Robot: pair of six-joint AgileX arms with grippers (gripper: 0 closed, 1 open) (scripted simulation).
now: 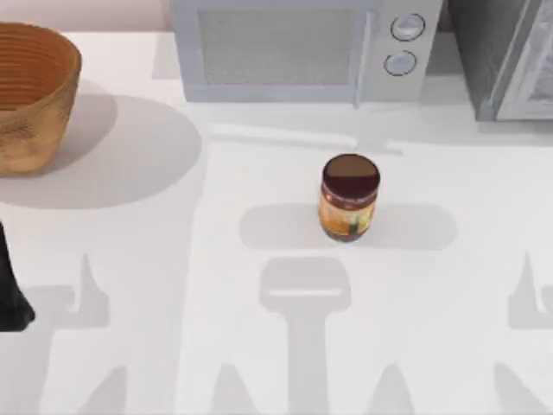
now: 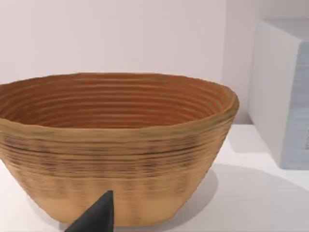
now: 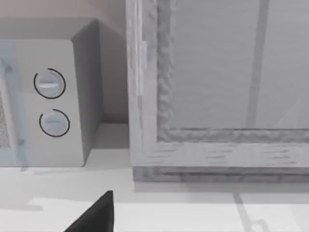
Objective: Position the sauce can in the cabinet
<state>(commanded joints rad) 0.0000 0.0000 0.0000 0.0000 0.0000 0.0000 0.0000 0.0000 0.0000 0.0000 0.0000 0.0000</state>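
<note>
Near the middle of the white table (image 1: 130, 363), a little toward three o'clock, the sauce can (image 1: 349, 198) is seen upright, its dark brown lid on and its orange-yellow label facing the lower edge of the top view; nothing touches it; at twelve o'clock from the can, along the far edge, the white microwave (image 1: 294, 47) is set with its two round knobs on its right end; at two o'clock from the can, in the far right corner, the cabinet (image 1: 510, 56) is placed just beside the microwave, its speckled grey body and pale framed door panel (image 3: 231, 67) being shown closed in the right wrist view; at ten o'clock from the can, in the far left corner, the woven basket (image 1: 30, 95) is found, well apart from the can; the left arm (image 1: 10, 294) is glimpsed at nine o'clock on the table's left edge; one dark fingertip of the left gripper (image 2: 96, 217) is seen before the basket, and one of the right gripper (image 3: 94, 215) before the cabinet; whether either claw is released or clenched cannot be told
</note>
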